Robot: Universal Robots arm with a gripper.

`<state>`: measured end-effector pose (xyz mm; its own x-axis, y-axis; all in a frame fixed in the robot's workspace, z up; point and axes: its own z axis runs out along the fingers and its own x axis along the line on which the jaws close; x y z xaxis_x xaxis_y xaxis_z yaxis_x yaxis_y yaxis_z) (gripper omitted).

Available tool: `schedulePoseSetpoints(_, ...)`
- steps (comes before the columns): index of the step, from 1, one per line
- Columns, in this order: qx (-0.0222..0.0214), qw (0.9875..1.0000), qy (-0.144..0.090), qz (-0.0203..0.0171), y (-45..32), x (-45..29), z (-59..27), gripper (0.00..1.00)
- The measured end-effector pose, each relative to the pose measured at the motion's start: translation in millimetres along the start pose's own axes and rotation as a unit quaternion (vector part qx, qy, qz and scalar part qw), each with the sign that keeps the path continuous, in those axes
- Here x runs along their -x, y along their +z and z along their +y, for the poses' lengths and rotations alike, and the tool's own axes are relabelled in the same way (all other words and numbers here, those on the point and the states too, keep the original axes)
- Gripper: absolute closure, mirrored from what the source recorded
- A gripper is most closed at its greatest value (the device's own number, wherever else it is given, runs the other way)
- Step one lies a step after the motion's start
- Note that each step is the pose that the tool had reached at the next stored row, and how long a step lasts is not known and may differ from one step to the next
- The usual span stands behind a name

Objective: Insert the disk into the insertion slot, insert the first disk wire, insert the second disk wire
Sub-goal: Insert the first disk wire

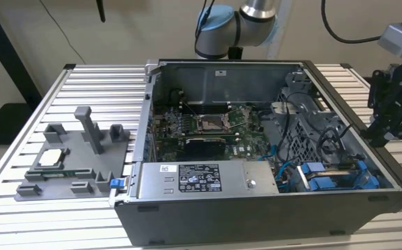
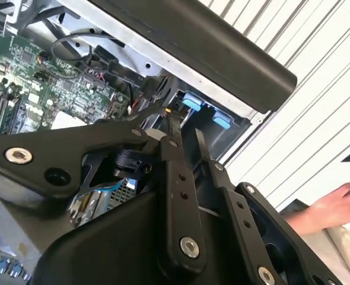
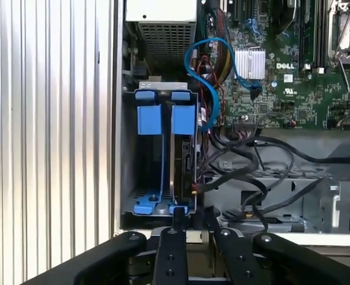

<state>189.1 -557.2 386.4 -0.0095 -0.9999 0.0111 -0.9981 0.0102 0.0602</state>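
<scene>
Black tool (image 3: 194, 218), blue-framed disk (image 3: 183, 157) in metal slot (image 3: 129, 178)

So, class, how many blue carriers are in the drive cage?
2 blue carriers, side by side in the drive cage: one by the case wall, the other nearer the motherboard. Others may be hidden.

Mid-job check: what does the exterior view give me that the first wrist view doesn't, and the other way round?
Exterior view: the grey fixture tray on the slatted table, at that view's left, and the gripper hanging outside the case at that view's right. First wrist view: a look straight into the drive cage, where what looks like the disk sits edge-on between blue tabs, with black wires beside it. Both: the motherboard, the blue cable and the cage's blue tabs.
</scene>
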Motion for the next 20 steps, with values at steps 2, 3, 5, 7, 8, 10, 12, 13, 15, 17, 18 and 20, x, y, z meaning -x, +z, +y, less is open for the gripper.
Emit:
schedulePoseSetpoints(2, 0.0081, 1.0000, 0.000, 0.0001, -0.3, 0.2, -5.5, 0.00)
schedulePoseSetpoints(3, 0.0127, 0.9999, 0.000, 0.0001, -0.5, 0.3, -8.5, 0.00)
schedulePoseSetpoints(5, 0.0204, 0.9998, 0.000, 0.0002, -0.8, 0.4, -13.5, 0.00)
schedulePoseSetpoints(7, 0.0211, 0.9998, 0.000, -0.0007, -0.9, 0.5, -13.9, 0.00)
schedulePoseSetpoints(8, 0.0212, 0.9998, -0.001, -0.0045, -0.7, 0.7, -14.0, 0.00)
schedulePoseSetpoints(10, 0.0213, 0.9996, -0.002, -0.0163, -0.5, 1.8, -14.0, 0.00)
schedulePoseSetpoints(12, 0.0214, 0.9993, -0.003, -0.0319, -0.3, 2.8, -14.0, 0.00)
schedulePoseSetpoints(13, 0.0215, 0.9989, -0.004, -0.0404, -0.2, 2.9, -14.2, 0.00)
schedulePoseSetpoints(15, 0.0216, 0.9984, -0.005, -0.0521, 0.0, 2.9, -16.1, 0.00)
schedulePoseSetpoints(17, 0.0216, 0.9979, -0.005, -0.0612, 0.7, 2.9, -19.4, 0.00)
schedulePoseSetpoints(18, 0.0217, 0.9976, -0.006, -0.0648, 1.2, 2.9, -20.4, 0.00)
schedulePoseSetpoints(20, 0.0217, 0.9974, -0.006, -0.0688, 3.2, 2.9, -20.8, 0.00)
